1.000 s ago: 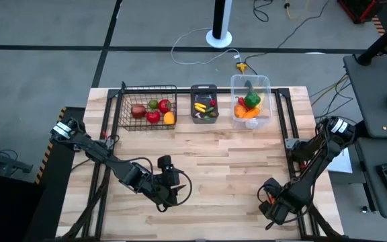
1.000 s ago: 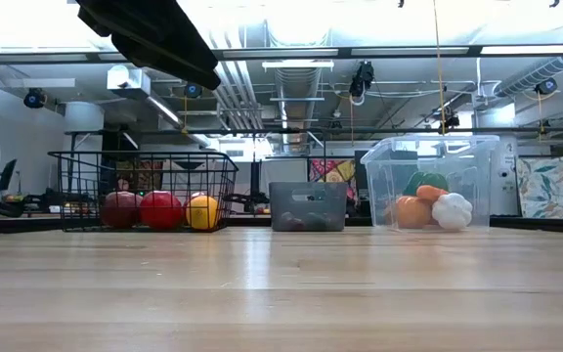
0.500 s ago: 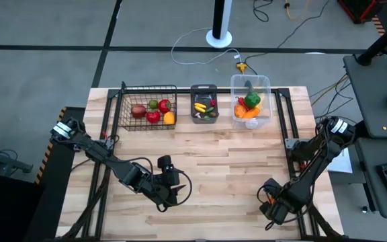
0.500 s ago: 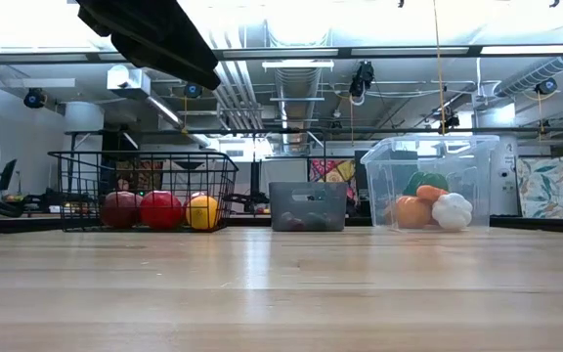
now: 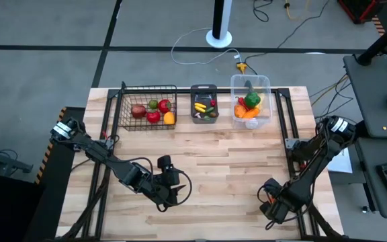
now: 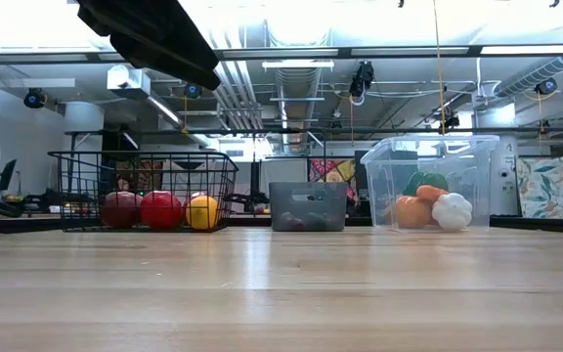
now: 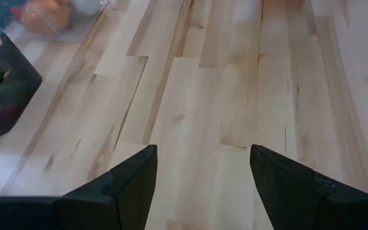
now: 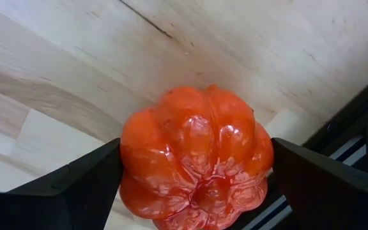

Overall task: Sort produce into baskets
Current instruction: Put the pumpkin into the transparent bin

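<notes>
Produce sits in three baskets lined up along the far edge of the wooden table (image 5: 213,161). One more piece, a shiny orange-red toy shaped like a small pumpkin (image 8: 195,156), is pinched between the two dark fingers of the right gripper (image 8: 195,167), low over the near right corner of the table, next to the black frame at the table's edge. The black wire basket (image 5: 146,107) on the left has a dark red fruit (image 5: 138,111), two bright red ones, a green one and a yellow-orange one (image 5: 169,118) in it. Just beside it, the small dark grey bin (image 5: 204,103) in the middle has little yellow, green and red pieces. Just beside that, the clear tub (image 5: 250,99) on the right has a green pepper (image 5: 251,100), orange pieces and a white garlic (image 6: 452,210). The left gripper (image 7: 202,169) is over the bare wood near the front middle of the table, with its fingers spread apart and nothing between them.
</notes>
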You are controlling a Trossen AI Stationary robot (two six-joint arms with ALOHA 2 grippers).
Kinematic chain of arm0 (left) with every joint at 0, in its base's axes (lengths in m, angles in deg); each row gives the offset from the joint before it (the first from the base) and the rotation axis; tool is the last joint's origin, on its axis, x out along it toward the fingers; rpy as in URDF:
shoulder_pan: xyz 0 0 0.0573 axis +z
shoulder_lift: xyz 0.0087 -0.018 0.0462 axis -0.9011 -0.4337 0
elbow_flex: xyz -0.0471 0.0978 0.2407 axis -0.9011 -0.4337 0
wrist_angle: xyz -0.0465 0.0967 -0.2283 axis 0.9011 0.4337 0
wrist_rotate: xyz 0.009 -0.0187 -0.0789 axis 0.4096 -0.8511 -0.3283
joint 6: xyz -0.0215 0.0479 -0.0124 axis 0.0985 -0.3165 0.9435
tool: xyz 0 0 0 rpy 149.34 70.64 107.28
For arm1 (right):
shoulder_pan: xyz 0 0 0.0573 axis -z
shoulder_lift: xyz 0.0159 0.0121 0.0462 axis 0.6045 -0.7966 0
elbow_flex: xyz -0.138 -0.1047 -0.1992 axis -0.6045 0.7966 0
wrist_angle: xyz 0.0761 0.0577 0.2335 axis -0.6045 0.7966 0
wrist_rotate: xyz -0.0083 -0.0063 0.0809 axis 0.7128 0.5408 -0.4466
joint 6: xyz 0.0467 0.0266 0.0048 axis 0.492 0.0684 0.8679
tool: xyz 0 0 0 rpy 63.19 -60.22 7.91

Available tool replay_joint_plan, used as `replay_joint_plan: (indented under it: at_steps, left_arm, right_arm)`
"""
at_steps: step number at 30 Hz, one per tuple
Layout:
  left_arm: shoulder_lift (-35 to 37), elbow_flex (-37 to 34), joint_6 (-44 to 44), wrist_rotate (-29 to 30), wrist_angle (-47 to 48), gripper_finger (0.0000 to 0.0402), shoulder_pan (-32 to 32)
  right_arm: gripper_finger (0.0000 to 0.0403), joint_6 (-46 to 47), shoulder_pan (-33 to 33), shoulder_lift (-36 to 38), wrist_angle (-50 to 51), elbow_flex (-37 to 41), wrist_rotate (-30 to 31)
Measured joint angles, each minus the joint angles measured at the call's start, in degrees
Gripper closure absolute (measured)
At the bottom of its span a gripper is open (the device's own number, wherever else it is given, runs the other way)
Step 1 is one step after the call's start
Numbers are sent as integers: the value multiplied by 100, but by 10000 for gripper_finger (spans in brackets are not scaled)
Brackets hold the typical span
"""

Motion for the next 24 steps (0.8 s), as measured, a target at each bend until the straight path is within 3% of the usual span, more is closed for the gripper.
replay_joint_plan:
  at_steps: [8,15,24]
  left_arm:
    - [0,0,5,0,2,170,0]
    - [0,0,4,0,2,170,0]
    - [0,0,5,0,2,170,0]
  right_arm:
    - [58,4,2,147,46,-4,210]
    - [55,-56,153,264,72,-183,1508]
    - [54,-899,623,275,-17,-315,2634]
